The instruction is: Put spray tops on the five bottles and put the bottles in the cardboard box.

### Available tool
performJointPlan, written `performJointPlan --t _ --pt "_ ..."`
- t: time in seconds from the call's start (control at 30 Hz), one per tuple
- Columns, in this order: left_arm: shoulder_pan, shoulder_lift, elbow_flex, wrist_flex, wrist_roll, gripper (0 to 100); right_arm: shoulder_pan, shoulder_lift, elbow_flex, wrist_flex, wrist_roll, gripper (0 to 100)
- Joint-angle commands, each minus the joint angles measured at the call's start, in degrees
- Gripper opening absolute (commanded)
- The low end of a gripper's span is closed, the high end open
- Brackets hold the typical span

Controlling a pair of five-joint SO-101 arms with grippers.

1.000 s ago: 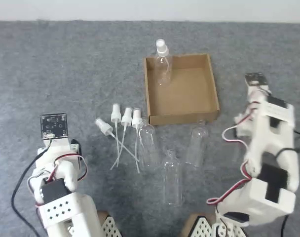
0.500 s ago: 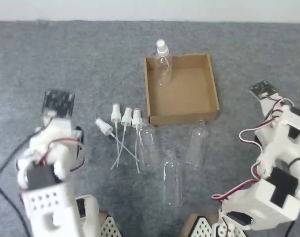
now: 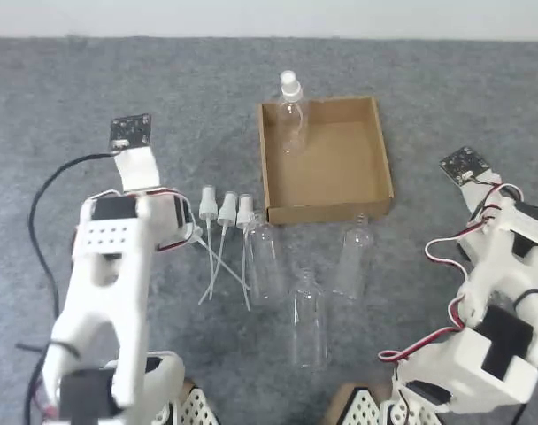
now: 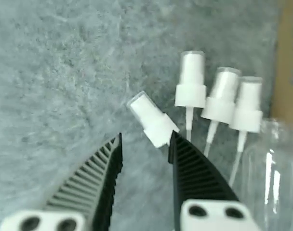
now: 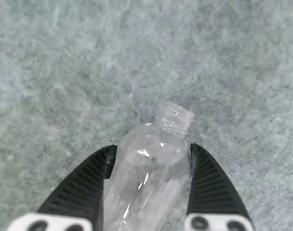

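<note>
Left tool part open, nothing held, just short of tilted white plastic spray top (image 4: 151,119) on grey desk (image 4: 50,62); right tool (image 5: 152,150) closed on clear plastic bottle (image 5: 149,183), lying flat. Prob. light, slick, squashy, so grip mid-body, gently. Top: pinch collar, not tube. Farther off, brown cardboard box (image 3: 273,159) w/ one capped bottle (image 3: 292,119).

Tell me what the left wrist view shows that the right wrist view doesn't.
Left wrist view: four white spray tops lying loose, one of them tilted just ahead of the open left gripper, plus an edge of the cardboard box. Right wrist view: an uncapped clear bottle gripped between the jaws of the right gripper. Shared: the grey carpet and a pair of black ribbed jaws standing apart.
</note>
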Motion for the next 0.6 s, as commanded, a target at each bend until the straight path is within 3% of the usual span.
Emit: performJointPlan --t 0.0,0.27,0.57 --pt "0.18 4.22 -2.95 -4.40 2.11 14 1.01 1.01 1.05 -0.66 0.62 8.5" --pt "0.18 12.84 -4.35 -10.55 6.51 14 1.01 1.45 1.14 -0.57 0.62 8.5" --pt "0.18 23.03 -10.15 -9.23 6.51 14 1.01 1.45 1.14 -0.66 0.62 8.5"
